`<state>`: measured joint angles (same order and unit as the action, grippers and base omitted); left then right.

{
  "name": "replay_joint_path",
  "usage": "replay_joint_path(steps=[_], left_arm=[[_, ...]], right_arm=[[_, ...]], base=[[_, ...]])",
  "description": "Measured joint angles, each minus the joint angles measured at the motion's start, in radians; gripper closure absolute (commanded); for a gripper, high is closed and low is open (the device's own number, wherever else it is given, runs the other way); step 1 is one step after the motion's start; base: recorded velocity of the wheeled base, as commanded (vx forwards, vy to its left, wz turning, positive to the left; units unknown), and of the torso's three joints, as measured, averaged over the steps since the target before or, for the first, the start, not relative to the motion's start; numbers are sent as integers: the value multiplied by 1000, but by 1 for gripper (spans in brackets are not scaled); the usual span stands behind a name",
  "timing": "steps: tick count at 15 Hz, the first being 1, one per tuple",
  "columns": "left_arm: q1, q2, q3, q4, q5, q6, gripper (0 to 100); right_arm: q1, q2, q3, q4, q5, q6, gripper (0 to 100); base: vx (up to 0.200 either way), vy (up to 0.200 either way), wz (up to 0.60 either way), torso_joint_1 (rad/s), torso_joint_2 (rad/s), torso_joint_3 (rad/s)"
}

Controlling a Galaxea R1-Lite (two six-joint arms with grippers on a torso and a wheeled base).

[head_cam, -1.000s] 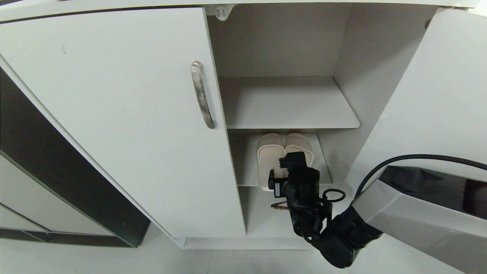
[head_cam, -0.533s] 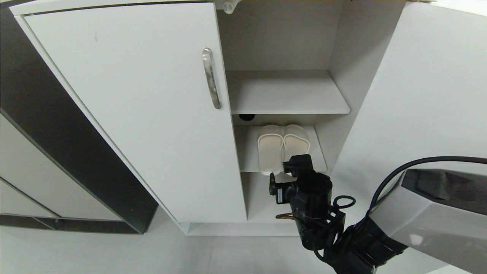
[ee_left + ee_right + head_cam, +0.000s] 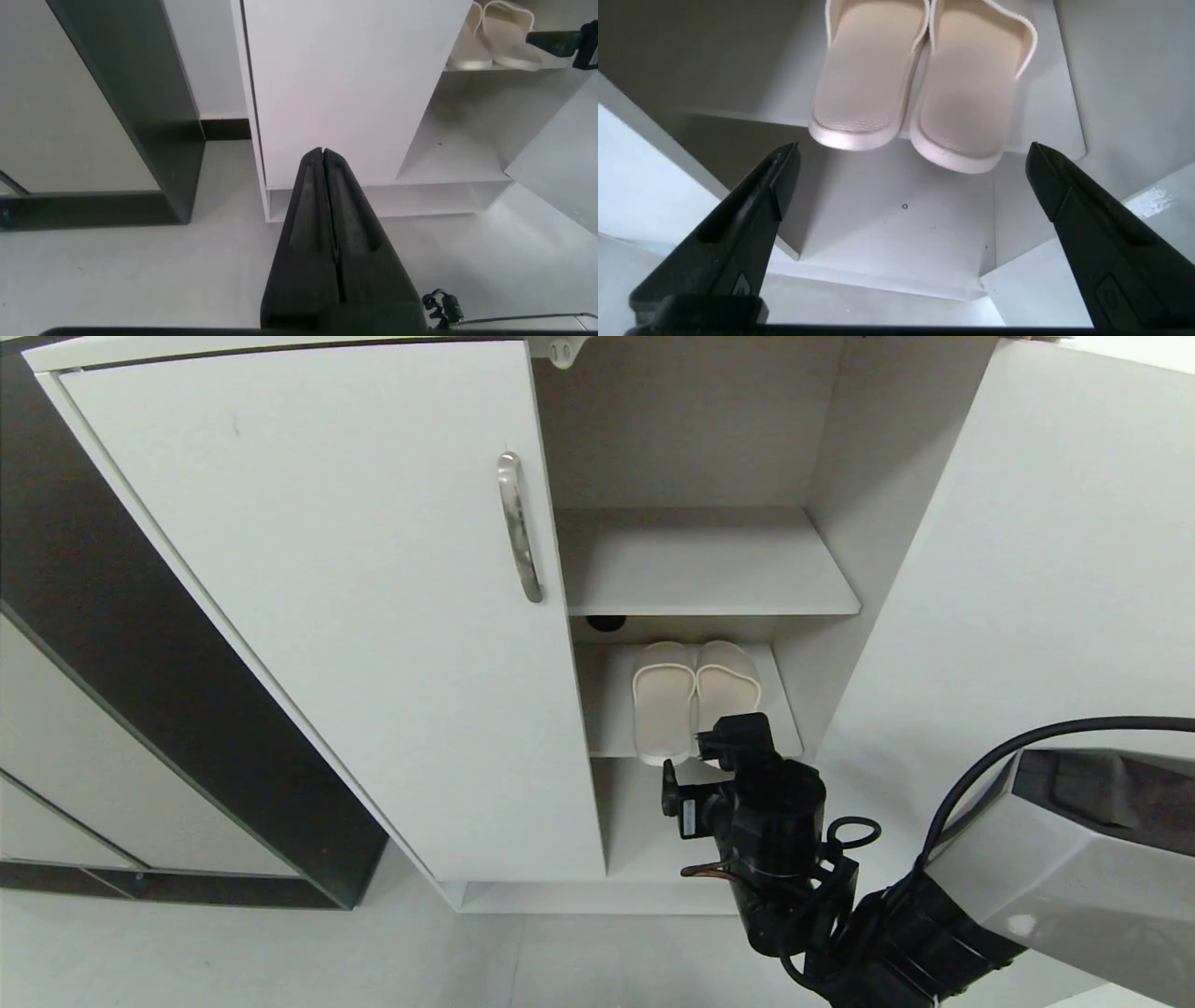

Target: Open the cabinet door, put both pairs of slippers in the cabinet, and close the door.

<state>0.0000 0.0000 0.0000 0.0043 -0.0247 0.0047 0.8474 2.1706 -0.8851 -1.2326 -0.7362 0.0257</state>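
The right gripper [image 3: 912, 154] is hanging just in front of the cabinet [image 3: 691, 429]. It is pointing at the cream slippers [image 3: 695, 695] with its jaws spread wide and nothing between them. The right arm is coming in from the robot's lower right. In the head view its black wrist is covering the front edge of the middle shelf [image 3: 607, 709] and part of the bottom compartment [image 3: 644, 840].

The slippers are lying side by side on that middle shelf, touching each other, toes toward the back. Their heels appear to be overhanging the shelf's front edge slightly, though the wrist is hiding part of that edge.

The upper shelf [image 3: 700, 560] is sitting above them. The right door [image 3: 1027, 569] is standing swung open. The left door [image 3: 327, 597] is sitting closed, with its metal handle [image 3: 518, 527] running upright along its inner edge.

The left gripper [image 3: 322, 159] is hanging low over the pale floor [image 3: 280, 952] before the cabinet's base, fingers pressed together and holding nothing. A dark panel [image 3: 140, 663] is standing beside the left door.
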Motion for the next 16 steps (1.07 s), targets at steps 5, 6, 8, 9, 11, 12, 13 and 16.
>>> replay_joint_path(steps=[5, 6, 8, 9, 11, 12, 13, 16], left_arm=[[0, 0, 0, 0, 0, 0, 100], [0, 0, 0, 0, 0, 0, 100], [0, 0, 0, 0, 0, 0, 100], [0, 0, 0, 0, 0, 0, 100], [0, 0, 0, 0, 0, 0, 100], [0, 0, 0, 0, 0, 0, 100], [0, 0, 0, 0, 1, 2, 100], [0, 0, 0, 0, 3, 4, 100]], right_arm=[[6, -3, 21, -3, 0, 0, 0], [6, -3, 23, -3, 0, 0, 0], [8, -3, 28, -3, 0, -1, 0], [8, -3, 31, -4, 0, -1, 0], [7, -3, 38, -4, 0, -1, 0], [7, -3, 44, -4, 0, -2, 0], [7, -6, 51, -4, 1, -4, 0], [7, -23, 85, -31, 21, -13, 0]], base=[[0, 0, 0, 0, 5, 186], [0, 0, 0, 2, 2, 203], [0, 0, 0, 2, 5, 200], [0, 0, 0, -2, 7, 203], [0, 0, 0, 2, -2, 200], [0, 0, 0, -2, 7, 212], [0, 0, 0, -7, 2, 149], [0, 0, 0, 2, 2, 17]])
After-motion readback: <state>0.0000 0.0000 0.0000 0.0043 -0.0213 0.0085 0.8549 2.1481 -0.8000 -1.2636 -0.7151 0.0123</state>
